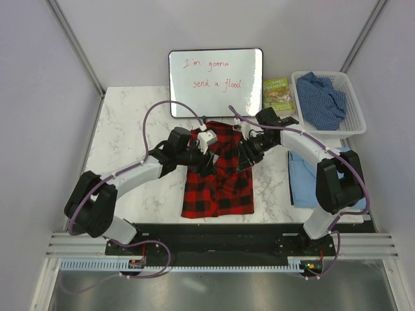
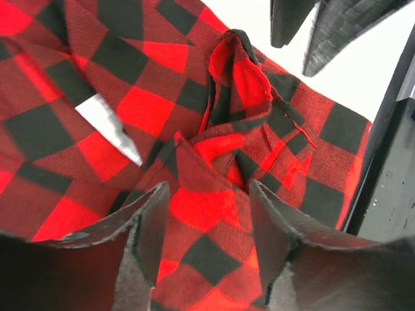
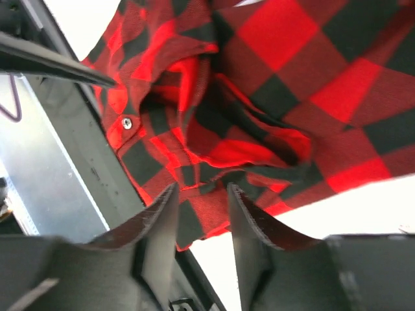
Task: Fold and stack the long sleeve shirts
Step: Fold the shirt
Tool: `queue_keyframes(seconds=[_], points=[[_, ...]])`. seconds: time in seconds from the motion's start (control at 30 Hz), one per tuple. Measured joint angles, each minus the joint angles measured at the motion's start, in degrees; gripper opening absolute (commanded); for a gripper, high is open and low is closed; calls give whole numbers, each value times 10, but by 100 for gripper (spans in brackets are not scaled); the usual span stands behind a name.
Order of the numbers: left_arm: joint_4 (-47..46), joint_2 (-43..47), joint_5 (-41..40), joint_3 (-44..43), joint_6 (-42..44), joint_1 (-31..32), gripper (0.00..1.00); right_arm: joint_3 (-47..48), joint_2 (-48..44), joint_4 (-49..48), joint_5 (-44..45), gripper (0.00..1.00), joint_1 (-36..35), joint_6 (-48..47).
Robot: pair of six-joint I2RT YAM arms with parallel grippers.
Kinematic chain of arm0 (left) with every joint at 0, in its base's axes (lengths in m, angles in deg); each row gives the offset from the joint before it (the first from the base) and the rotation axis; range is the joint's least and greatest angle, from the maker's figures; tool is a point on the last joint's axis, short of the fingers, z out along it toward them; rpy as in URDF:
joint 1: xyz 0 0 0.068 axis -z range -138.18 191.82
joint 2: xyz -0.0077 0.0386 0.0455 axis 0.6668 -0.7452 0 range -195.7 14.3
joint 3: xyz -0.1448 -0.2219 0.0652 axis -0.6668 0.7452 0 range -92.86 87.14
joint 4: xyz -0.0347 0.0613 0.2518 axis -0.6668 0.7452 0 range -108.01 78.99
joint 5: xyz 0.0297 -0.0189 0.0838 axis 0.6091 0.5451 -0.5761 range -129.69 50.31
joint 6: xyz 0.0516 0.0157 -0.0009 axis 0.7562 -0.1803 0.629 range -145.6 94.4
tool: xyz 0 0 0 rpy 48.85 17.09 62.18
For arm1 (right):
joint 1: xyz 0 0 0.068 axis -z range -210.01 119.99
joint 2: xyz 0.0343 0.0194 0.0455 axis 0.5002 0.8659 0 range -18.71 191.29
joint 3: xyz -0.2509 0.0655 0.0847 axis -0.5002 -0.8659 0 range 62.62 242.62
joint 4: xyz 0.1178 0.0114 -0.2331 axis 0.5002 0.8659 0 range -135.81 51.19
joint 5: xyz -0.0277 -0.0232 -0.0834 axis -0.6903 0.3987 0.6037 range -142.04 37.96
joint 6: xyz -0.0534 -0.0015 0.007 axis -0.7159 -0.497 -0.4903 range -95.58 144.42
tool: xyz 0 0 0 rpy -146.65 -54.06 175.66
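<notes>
The red-and-black checked flannel [image 1: 220, 188] lies in the middle of the table, its middle bunched up. My left gripper [image 1: 209, 162] sits over its upper left; in the left wrist view [image 2: 207, 194] a thick fold of flannel [image 2: 149, 110] lies beyond the open, empty jaws. My right gripper [image 1: 246, 155] is at the upper right; in the right wrist view [image 3: 202, 191] the jaws are part open over the flannel's edge [image 3: 292, 58]. The light blue shirt [image 1: 305, 181] lies flat at the right. The darker blue speckled shirt [image 1: 322, 97] fills a white basket [image 1: 295, 81].
A whiteboard [image 1: 216, 81] with red writing stands at the back, just beyond the flannel. A green book [image 1: 277, 94] lies between it and the basket. Grey walls close in both sides. The black base rail [image 1: 220, 236] runs along the near edge.
</notes>
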Motion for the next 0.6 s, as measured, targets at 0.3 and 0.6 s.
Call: queue_keyframes(seconds=[0.3,0.6], points=[[5,-108,103,-55,28,-25,57,0,24,2,-18,52,-10,-14],[-19,-103,152,-15,58,-54,60,102,139,-12,-75,74,-11,22]])
